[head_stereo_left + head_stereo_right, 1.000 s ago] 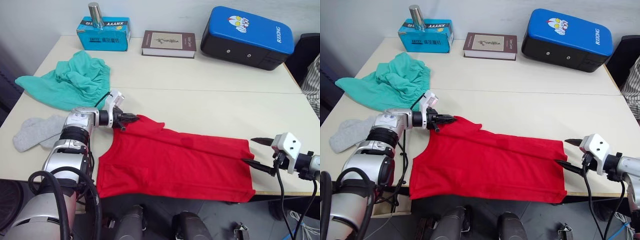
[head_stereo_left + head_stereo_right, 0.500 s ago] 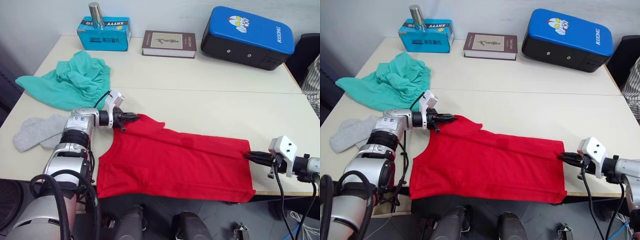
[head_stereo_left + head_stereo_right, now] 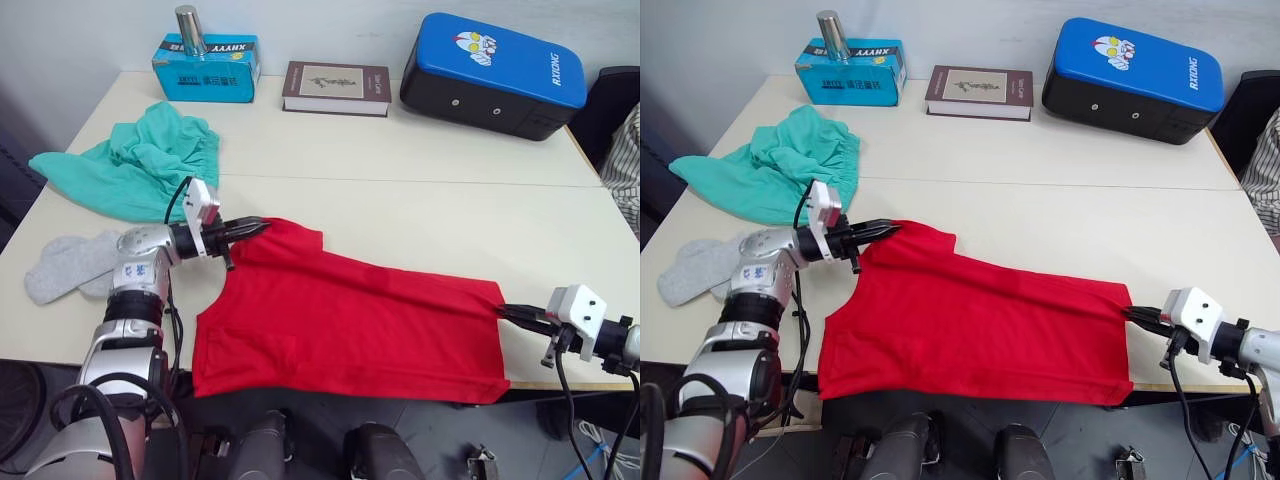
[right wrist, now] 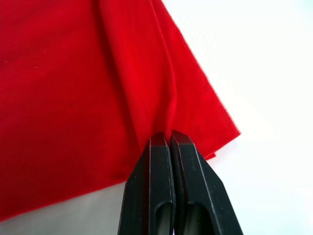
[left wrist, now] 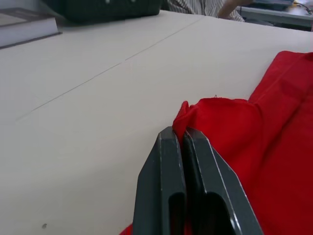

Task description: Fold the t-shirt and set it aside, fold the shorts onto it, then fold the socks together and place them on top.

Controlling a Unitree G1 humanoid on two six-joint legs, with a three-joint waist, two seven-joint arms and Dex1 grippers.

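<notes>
1. The t-shirt (image 3: 350, 320) is lying stretched across the near edge of the table (image 3: 450, 200), its front hem hanging over.
2. The shorts (image 3: 140, 160) are sitting bunched at far left; the socks (image 3: 65, 265) are lying near them.
3. The left gripper (image 3: 250, 228) is pinching the shirt's far left corner, fingers closed on cloth.
4. The right gripper (image 3: 1137, 316) is clamping the far right corner.
5. Judgement: lift both corners evenly, keeping tension, and carry them toward the near hem.
</notes>
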